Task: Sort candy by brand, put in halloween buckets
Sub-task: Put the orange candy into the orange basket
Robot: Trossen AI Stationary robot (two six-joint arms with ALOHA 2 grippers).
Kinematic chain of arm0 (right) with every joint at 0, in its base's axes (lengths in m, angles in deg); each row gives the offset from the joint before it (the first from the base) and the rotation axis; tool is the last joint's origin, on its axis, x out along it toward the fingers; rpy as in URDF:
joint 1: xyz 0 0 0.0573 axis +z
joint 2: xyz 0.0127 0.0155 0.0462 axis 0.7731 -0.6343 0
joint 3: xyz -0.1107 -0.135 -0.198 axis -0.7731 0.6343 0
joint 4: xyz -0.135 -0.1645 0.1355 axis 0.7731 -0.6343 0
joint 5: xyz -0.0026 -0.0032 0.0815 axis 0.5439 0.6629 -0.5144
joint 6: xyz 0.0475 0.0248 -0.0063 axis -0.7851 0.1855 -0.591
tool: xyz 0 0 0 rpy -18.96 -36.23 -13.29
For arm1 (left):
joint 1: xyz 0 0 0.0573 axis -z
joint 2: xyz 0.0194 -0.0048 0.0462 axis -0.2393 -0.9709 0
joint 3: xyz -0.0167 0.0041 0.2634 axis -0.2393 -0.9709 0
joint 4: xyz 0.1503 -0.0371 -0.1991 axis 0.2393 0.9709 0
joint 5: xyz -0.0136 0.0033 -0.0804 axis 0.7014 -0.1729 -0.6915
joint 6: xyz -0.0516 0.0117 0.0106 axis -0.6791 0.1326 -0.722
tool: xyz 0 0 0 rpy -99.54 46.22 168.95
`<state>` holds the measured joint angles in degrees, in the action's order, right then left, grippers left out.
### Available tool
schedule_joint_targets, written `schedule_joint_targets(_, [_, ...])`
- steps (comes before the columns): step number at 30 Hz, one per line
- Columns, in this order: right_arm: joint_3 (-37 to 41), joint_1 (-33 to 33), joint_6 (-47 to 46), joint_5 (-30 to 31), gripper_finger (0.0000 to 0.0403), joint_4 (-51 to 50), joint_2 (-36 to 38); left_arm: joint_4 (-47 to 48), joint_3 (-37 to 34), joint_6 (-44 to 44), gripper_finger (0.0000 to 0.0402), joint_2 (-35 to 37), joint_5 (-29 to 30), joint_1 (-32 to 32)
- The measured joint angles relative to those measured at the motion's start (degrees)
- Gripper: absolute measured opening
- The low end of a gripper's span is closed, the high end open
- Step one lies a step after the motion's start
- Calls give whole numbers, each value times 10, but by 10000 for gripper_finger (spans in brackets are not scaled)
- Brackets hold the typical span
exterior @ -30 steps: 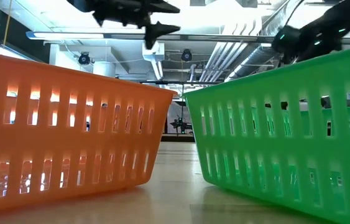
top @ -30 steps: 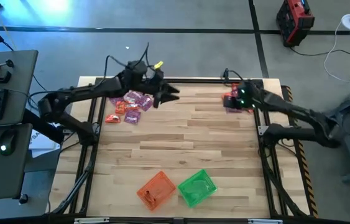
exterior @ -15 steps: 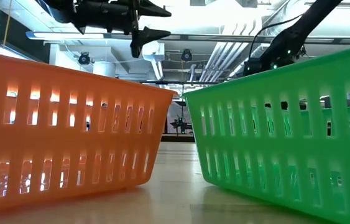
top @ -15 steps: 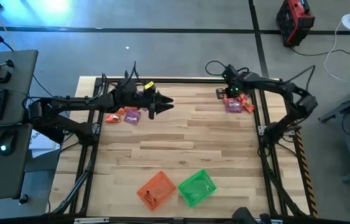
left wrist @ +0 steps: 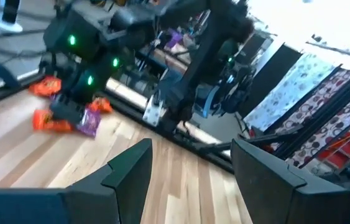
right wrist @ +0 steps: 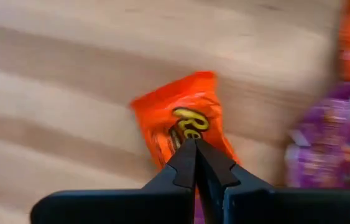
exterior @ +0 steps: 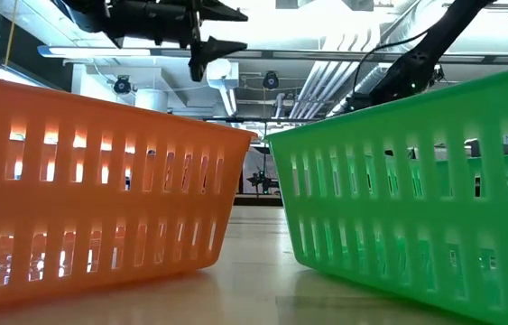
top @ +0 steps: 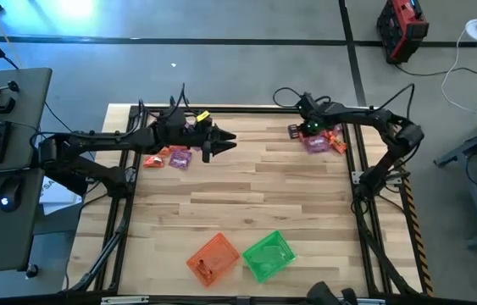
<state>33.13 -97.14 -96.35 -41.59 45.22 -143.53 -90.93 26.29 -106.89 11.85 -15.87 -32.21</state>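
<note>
Two candy piles lie at the table's far side. The left pile (top: 174, 155) of purple and orange packets sits under my left arm. The right pile (top: 321, 141) sits under my right arm and also shows in the left wrist view (left wrist: 69, 118). My left gripper (top: 225, 141) (left wrist: 190, 168) hangs open above the table, just right of the left pile. My right gripper (top: 304, 129) (right wrist: 194, 144) is shut, its tips over an orange packet (right wrist: 181, 118) lying flat on the wood, with a purple packet (right wrist: 330, 143) beside it. The orange bucket (top: 213, 257) and green bucket (top: 269, 254) stand at the near edge. My right gripper points down from above at the orange packet's middle (right wrist: 190, 124) with its fingers shut. The packet lies flat on the table. Whether the tips touch it, I cannot tell.
The wide middle of the wooden table (top: 246, 195) separates the candy from the buckets. A black frame runs along the table's edges. In the low view the orange bucket (exterior: 100, 181) and green bucket (exterior: 416, 181) fill the foreground. A desk with a keyboard stands to the left.
My left gripper drew back toward the table's left and slightly nearer, staying open above the left pile's edge. My right arm raised its elbow, and its gripper shifted left over the right pile.
</note>
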Motion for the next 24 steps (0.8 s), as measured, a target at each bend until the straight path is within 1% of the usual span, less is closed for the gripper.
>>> schedule_joint_targets(5, [0, 58, -3, -15, 0, 7, 0, -20, 0, -10, 209, 33, -2, -17])
schedule_joint_targets(11, [0, 157, -36, -20, 0, 9, 0, -22, 0, 1, 209, 90, 0, -50])
schedule_joint_targets(17, [0, 250, -60, -30, 0, 18, 7, -21, 0, 1, 209, 127, 1, -71])
schedule_joint_targets(19, [-7, 254, -67, -15, 0, 6, 23, -21, 0, 1, 209, 135, 1, -73])
schedule_joint_targets(21, [-12, 235, -74, -3, 0, 1, 39, -21, 0, 2, 209, 139, 1, -74])
schedule_joint_targets(24, [-12, 184, -58, -24, 0, -2, 53, -18, 0, 2, 209, 141, 1, -75])
